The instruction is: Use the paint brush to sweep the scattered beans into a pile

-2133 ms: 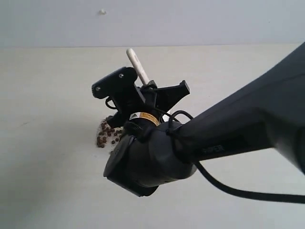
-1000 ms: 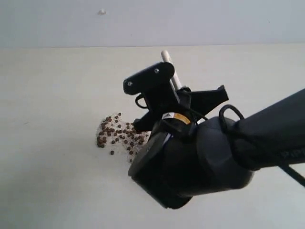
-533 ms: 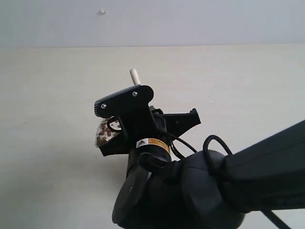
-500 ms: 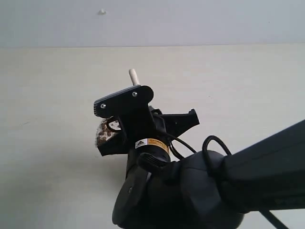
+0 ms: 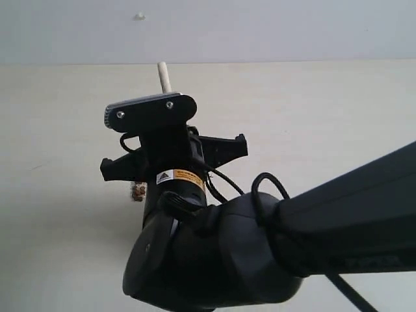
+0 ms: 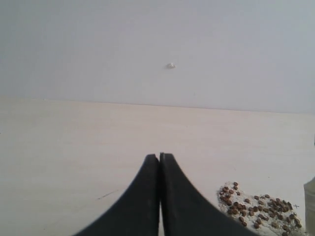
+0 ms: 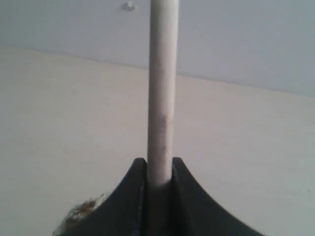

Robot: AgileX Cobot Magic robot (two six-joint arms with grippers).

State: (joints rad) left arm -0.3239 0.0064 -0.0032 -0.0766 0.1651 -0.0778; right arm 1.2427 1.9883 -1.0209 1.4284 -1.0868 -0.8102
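Observation:
The paint brush shows only as a pale handle (image 5: 162, 75) (image 7: 161, 88) rising nearly upright; its bristles are hidden behind the arm. My right gripper (image 7: 159, 164) is shut on that handle, one black finger on each side, and fills the middle of the exterior view. The beans (image 6: 256, 206), small reddish-brown pellets on whitish grains, lie gathered on the pale table. Only a few beans (image 5: 138, 190) peek out at the left of the right gripper in the exterior view. My left gripper (image 6: 159, 156) is shut with nothing in it, off to one side of the beans.
The pale table (image 5: 58, 130) runs back to a grey wall bearing a small white speck (image 5: 140, 15). The right arm's dark bulk (image 5: 273, 247) and its black cable (image 5: 270, 185) block the lower half of the exterior view. A thin scratch (image 6: 106, 195) marks the table.
My right gripper has swung left with the brush, over the beans. The pile, plainly seen a second ago, is now mostly hidden behind it. The handle stands more upright. The left gripper stays shut.

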